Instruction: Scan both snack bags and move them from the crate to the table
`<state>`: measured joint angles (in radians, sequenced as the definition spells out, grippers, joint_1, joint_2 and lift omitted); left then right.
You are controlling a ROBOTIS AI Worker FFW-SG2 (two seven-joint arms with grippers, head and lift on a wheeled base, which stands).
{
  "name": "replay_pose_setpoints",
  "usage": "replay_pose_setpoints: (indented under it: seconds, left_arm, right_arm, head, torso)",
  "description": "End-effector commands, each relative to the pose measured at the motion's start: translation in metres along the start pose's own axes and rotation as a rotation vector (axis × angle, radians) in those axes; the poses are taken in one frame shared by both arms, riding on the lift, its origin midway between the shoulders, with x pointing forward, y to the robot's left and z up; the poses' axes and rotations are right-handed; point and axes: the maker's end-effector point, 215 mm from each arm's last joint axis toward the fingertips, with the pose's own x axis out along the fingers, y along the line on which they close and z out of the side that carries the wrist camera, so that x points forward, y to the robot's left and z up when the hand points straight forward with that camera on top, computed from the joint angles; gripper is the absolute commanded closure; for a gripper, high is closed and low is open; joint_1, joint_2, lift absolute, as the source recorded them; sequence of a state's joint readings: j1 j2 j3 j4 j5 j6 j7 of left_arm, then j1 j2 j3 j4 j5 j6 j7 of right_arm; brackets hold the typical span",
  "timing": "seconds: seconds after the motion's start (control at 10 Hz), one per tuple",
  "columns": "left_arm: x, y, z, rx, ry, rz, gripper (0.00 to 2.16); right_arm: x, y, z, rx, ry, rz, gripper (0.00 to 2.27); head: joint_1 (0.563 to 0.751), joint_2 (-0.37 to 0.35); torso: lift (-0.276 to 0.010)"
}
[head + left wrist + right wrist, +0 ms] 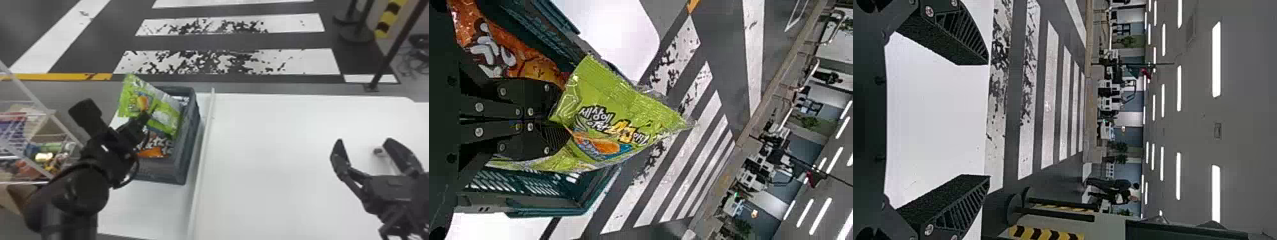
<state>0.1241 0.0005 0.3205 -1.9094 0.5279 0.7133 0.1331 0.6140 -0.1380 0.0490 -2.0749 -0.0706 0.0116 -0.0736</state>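
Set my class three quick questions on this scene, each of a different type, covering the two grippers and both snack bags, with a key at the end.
1. What does the left gripper hold?
A) nothing
B) the green bag
C) a cup

2. True or false: the right gripper has its fingers apart, above the white table.

3. Fill in: the orange bag lies inside the ____.

Key: 1. B; 2. true; 3. crate
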Motion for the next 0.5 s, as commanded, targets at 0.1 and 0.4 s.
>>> replay_pose_setpoints:
  seconds: [0.1,0.4]
  left_arm:
    - [-0.05,-0.033,0.046,0.017,-0.087,-0.081,2.14]
    - [-0.1,-0.114,0.037,-0.062,-0.04,-0.359,2.14]
  right_arm:
    - [0.0,0.0,0.001,0.002,-0.004,-0.001,0.12]
    - [0.001,0.0,0.008,0.007,-0.023,-0.005,0.12]
  head:
    - [0.695,0.133]
    - [0.695,0.094]
  torso:
    - [-0.035]
    - [-0.035]
